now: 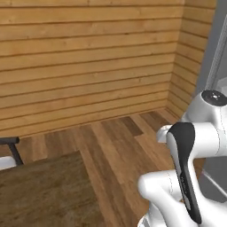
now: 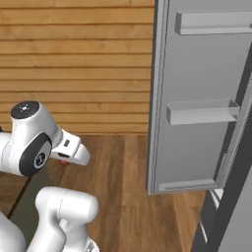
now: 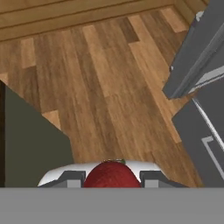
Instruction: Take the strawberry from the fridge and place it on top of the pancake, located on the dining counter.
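Observation:
The strawberry [image 3: 111,173], dark red and rounded, sits between my gripper's [image 3: 111,179] two fingertips [image 3: 72,178] in the hand view, and the gripper is shut on it. In the right base view a red speck of the strawberry [image 2: 64,161] shows under the white hand, above the wooden floor. The grey fridge [image 2: 202,98] stands to the right with its door swung open, inner door shelves facing me; its door edge [image 3: 197,57] is off to the right of the hand. A corner of the dark-brown dining counter [image 1: 44,195] lies at the lower left. The pancake is out of view.
A plank wall [image 1: 88,57] closes the far side, with wooden floor [image 3: 109,87] below the hand. A dark stool [image 1: 9,142] stands by the counter's far end. The counter's dull green side [image 3: 30,148] is at the left of the hand view. My own arm [image 1: 186,168] blocks the right.

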